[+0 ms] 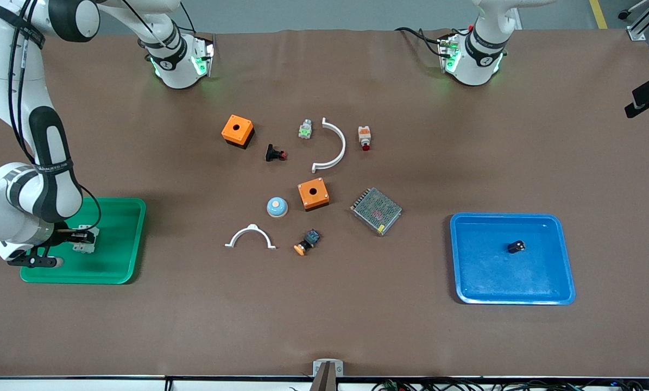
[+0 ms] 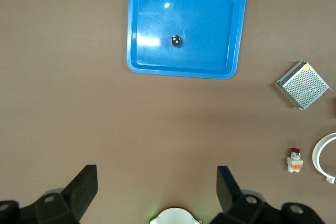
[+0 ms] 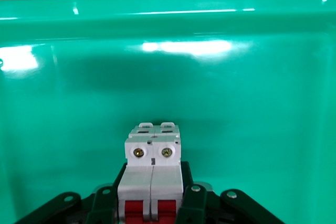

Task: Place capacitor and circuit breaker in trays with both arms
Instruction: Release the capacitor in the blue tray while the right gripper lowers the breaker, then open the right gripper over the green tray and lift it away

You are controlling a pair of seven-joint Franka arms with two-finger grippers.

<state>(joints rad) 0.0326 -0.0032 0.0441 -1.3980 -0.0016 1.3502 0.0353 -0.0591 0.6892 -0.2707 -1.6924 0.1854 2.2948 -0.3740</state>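
Note:
The light-grey circuit breaker [image 3: 151,169] with red levers sits between the fingers of my right gripper [image 3: 151,208], which is opening around it low inside the green tray [image 3: 168,19]. In the front view the right gripper [image 1: 82,239] and circuit breaker [image 1: 87,243] are over the green tray [image 1: 123,239] at the right arm's end of the table. The small black capacitor [image 1: 516,246] lies in the blue tray [image 1: 465,271]. My left gripper [image 2: 156,187] is open and empty, high above the bare table near its base, looking down on the capacitor [image 2: 176,40] in the blue tray [image 2: 142,24].
Mid-table lie two orange boxes [image 1: 237,130] [image 1: 313,194], a metal mesh box [image 1: 376,210], two white curved pieces [image 1: 332,145] [image 1: 251,237], a blue dome [image 1: 277,207] and several push buttons [image 1: 275,153] [image 1: 364,137] [image 1: 306,243].

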